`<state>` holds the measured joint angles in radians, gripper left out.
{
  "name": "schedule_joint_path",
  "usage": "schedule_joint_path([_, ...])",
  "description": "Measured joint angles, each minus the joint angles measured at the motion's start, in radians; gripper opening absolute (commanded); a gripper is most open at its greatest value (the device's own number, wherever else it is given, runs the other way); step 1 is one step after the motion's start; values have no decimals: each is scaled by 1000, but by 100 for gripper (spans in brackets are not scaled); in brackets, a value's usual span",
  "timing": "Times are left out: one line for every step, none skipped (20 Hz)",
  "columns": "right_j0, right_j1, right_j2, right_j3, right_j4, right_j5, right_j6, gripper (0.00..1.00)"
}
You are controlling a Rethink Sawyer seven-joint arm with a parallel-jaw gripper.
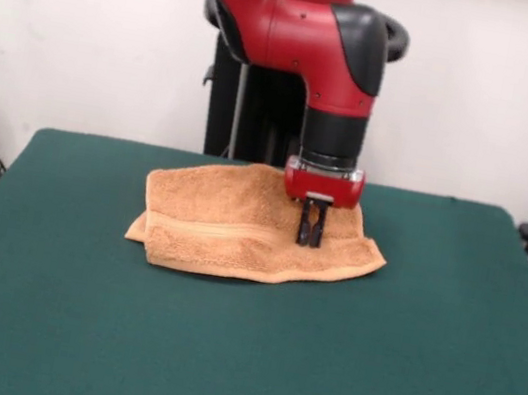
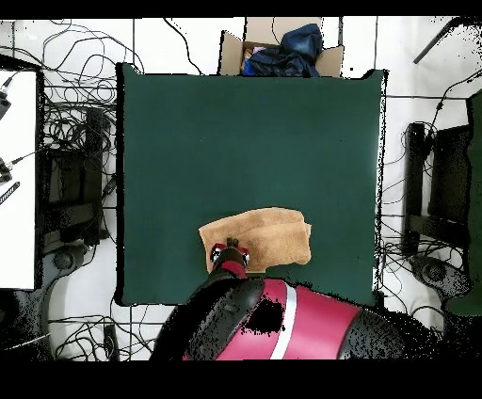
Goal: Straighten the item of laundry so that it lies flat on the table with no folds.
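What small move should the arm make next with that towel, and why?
Probably lift a little and draw the cloth outward. The towel still lies doubled over on the table, and the gripper is down on its top layer with fingers nearly together, seemingly pinching it, though that is hard to confirm.

My arm (image 1: 303, 22) comes down from twelve o'clock in the front view, red shell with black joints, elbow bent so the last link drops straight down. The black wrist (image 1: 333, 138) ends in a red collar (image 1: 323, 182), and below it my tool (image 1: 311, 228) points vertically downward. Its two black fingers (image 1: 304, 223) stand close together, almost touching, tips low. From overhead, my bulk fills six o'clock, with the tool (image 2: 229, 254) just beyond it.
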<state>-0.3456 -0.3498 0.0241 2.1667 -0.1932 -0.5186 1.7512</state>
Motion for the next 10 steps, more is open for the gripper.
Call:
schedule_joint_path([-3,4,1,2,-5,-13,3,0])
schedule_joint_path([-6,7,1,3,-10,-24,6,0])
schedule_joint_path([-9,9,2,4,-14,-32,7,0])
schedule_joint_path([-13,14,3,5,-20,-46,8,0])
schedule_joint_path([-17,17,4,7,-25,-55,8,0])
schedule_joint_path([-21,21,5,8,-30,-66,8,0])
schedule_joint_path([-26,25,6,10,-35,-80,8,0])
schedule_joint_path([-28,28,7,11,-37,-89,8,0])
schedule_joint_path([-30,31,7,12,-38,-97,8,0])
schedule_joint_path([-32,34,8,14,-40,-106,8,0])
